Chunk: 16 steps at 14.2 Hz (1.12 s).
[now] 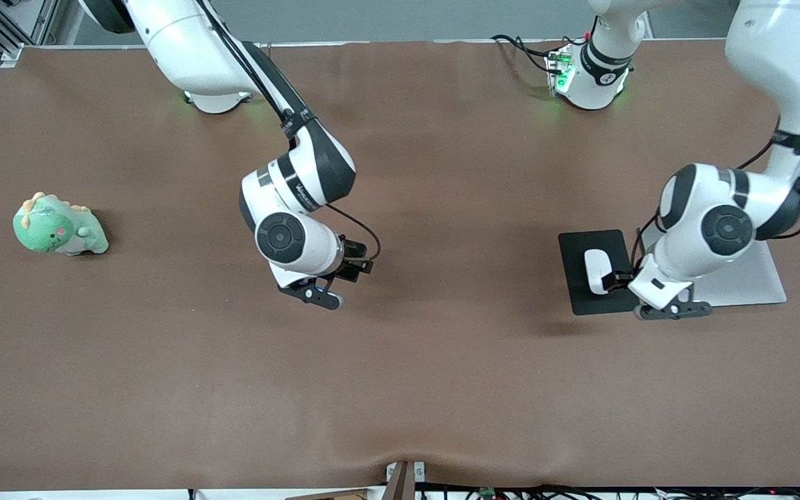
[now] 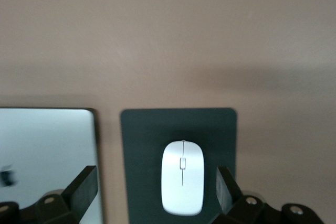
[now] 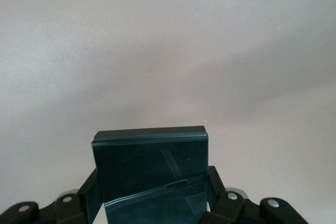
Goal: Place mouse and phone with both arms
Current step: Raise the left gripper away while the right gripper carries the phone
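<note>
The white mouse (image 1: 596, 269) lies on a black mouse pad (image 1: 580, 295) toward the left arm's end of the table. My left gripper (image 2: 156, 190) hangs open well above the pad. The mouse (image 2: 182, 177) lies well below its fingers, touching neither. The left gripper's hand (image 1: 650, 295) shows in the front view over the pad's edge. My right gripper (image 3: 152, 195) is shut on the black phone (image 3: 151, 169), which sticks out past its fingers. That hand (image 1: 320, 285) hovers over bare brown table near the middle.
A closed silver laptop (image 1: 754, 281) lies beside the mouse pad, under the left arm. A green dinosaur plush (image 1: 58, 226) sits toward the right arm's end of the table. The brown cloth has a ripple at the front edge.
</note>
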Available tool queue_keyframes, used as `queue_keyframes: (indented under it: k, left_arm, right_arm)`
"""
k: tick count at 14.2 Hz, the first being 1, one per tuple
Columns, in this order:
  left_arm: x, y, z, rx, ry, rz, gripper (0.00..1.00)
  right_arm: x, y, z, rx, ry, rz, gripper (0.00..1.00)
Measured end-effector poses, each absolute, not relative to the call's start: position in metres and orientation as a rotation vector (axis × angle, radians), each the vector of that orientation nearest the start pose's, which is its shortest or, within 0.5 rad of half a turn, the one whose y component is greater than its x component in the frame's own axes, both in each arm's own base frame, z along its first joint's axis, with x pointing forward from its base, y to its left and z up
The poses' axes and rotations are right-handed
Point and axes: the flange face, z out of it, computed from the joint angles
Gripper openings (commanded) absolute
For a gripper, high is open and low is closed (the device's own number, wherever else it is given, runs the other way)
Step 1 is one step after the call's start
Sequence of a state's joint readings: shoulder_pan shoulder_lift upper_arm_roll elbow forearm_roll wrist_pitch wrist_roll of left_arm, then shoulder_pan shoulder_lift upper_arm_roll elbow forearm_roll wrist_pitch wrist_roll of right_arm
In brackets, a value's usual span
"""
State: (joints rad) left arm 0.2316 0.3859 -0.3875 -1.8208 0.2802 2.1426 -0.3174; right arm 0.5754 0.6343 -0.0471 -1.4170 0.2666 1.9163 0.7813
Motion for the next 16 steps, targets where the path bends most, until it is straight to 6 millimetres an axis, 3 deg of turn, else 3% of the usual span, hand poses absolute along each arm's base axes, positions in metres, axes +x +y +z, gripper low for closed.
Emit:
queue_keyframes:
  k: [4, 6, 8, 11, 14, 16]
  left_arm:
    - [0.649, -0.076, 0.489, -3.065, -0.138, -0.080, 1.00]
    - [0.642, -0.074, 0.540, -3.093, -0.166, -0.076, 1.00]
    - [0.632, -0.074, 0.577, -3.096, -0.127, -0.126, 1.00]
    - [0.605, -0.071, 0.624, -3.071, -0.057, -0.153, 1.00]
    - [0.588, -0.057, 0.649, -3.102, -0.054, -0.164, 1.00]
    - [0.582, -0.053, 0.653, -3.103, -0.055, -0.158, 1.00]
  right_arm:
    - [0.604, 0.329, 0.373, -2.992, 0.568, 0.380, 0.00]
    - [0.606, 0.300, 0.388, -2.991, 0.574, 0.392, 0.00]
    - [0.605, 0.268, 0.394, -2.987, 0.561, 0.401, 0.00]
    - [0.598, 0.205, 0.397, -2.975, 0.534, 0.434, 0.00]
    - [0.586, 0.153, 0.389, -2.986, 0.496, 0.472, 0.00]
    - [0.580, 0.131, 0.378, -2.989, 0.465, 0.487, 0.00]
